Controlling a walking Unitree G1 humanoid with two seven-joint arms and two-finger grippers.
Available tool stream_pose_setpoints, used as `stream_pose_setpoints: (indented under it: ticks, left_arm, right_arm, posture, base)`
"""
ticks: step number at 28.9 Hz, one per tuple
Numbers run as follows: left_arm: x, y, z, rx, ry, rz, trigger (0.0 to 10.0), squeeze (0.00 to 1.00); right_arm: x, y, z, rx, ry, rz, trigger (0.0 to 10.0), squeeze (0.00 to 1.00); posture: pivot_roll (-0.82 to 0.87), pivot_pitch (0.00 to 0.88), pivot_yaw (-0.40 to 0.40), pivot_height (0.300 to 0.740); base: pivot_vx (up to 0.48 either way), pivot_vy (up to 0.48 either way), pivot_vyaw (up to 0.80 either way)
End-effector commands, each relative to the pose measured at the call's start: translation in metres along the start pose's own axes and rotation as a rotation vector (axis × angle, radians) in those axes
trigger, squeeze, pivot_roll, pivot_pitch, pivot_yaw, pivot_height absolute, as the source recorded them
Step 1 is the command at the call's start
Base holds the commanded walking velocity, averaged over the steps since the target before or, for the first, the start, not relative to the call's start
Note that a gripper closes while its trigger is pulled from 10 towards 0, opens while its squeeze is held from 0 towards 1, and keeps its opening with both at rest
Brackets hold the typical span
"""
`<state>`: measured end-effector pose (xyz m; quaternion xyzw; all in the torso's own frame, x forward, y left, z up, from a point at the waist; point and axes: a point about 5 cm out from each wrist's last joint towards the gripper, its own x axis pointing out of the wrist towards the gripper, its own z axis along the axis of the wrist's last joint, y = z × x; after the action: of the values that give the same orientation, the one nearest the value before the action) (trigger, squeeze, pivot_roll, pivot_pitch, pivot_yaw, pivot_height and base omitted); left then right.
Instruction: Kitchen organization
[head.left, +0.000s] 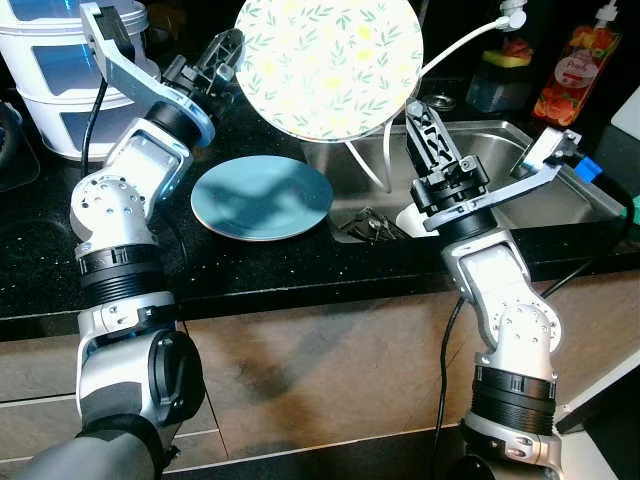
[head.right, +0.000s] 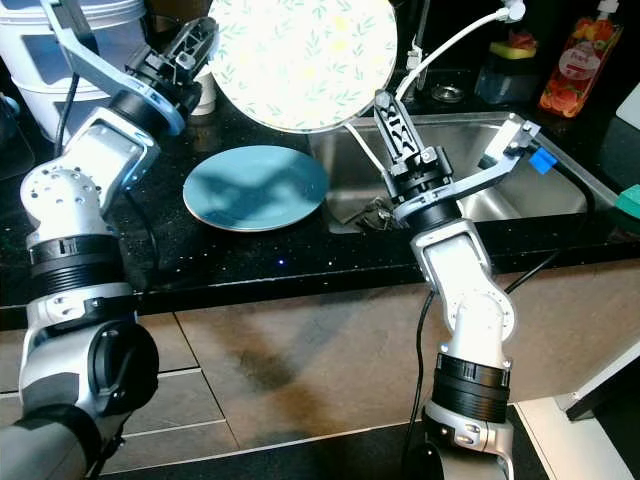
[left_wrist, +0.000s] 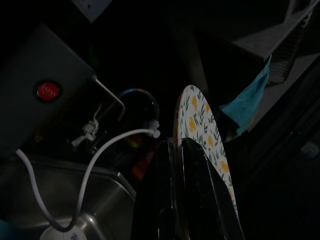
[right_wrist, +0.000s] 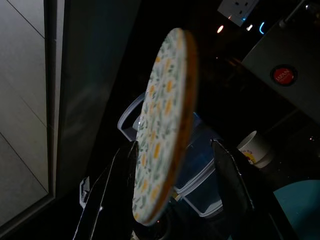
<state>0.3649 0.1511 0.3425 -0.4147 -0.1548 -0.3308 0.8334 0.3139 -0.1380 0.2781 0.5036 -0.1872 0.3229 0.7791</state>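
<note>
White plate (head.left: 328, 62) — green leaves, yellow flowers.

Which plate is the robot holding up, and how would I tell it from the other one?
Start at the steel sink set in the black counter. Above its left end, the left hand grips the rim of a round floral plate, with the right hand at its lower edge. Unlike the plain blue plate lying flat below, it is pale with green leaves and yellow flowers.
</note>
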Motion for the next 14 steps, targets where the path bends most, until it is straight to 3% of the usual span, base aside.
stream_pose_setpoints:
  ticks: [1, 14]
  left_arm:
    - [0.0, -0.005, -0.003, 0.001, 0.007, -0.021, 0.0, 0.0]
    - [0.001, -0.01, -0.016, -0.013, 0.042, -0.034, 0.0, 0.0]
  right_arm:
    - [0.001, 0.001, 0.0, 0.002, 0.007, 0.008, 10.0, 0.0]
    - [0.005, 0.001, -0.007, -0.008, 0.03, 0.002, 10.0, 0.0]
  posture:
    - [0.03, 0.0, -0.02, 0.74]
    - [0.03, 0.0, -0.02, 0.74]
  base:
    - [0.0, 0.0, 0.0]
    - [0.0, 0.0, 0.0]
